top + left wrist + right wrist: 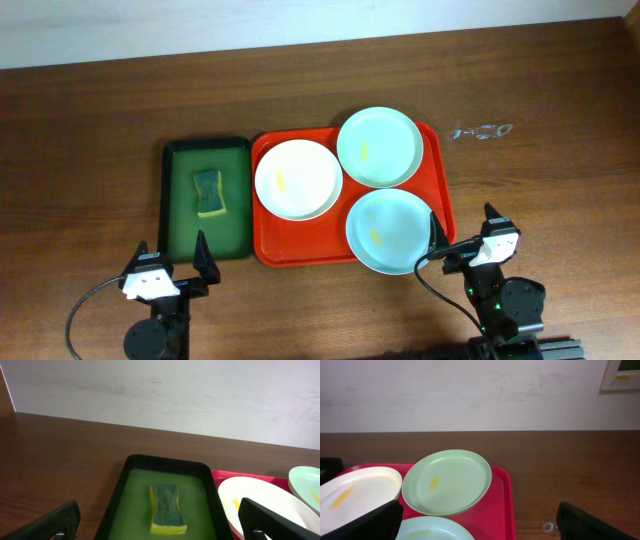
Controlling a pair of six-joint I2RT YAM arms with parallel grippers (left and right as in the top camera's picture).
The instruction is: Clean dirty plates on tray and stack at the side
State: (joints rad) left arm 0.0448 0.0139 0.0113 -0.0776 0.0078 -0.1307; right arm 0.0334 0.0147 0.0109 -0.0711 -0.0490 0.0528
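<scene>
Wooden tabletop [560, 100] carries the red tray [300, 248] holding all three smeared plates [297, 180], with the sponge [208, 192] lying alongside, presumably for wiping, while left gripper [170, 252] and right gripper [462, 228] hover spread and empty.

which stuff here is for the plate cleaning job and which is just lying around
For the job: cream plate, far mint plate, near mint plate, red tray, sponge, green tray holding it.
Lying about: whitish marks on the table, right of the red tray.
</scene>
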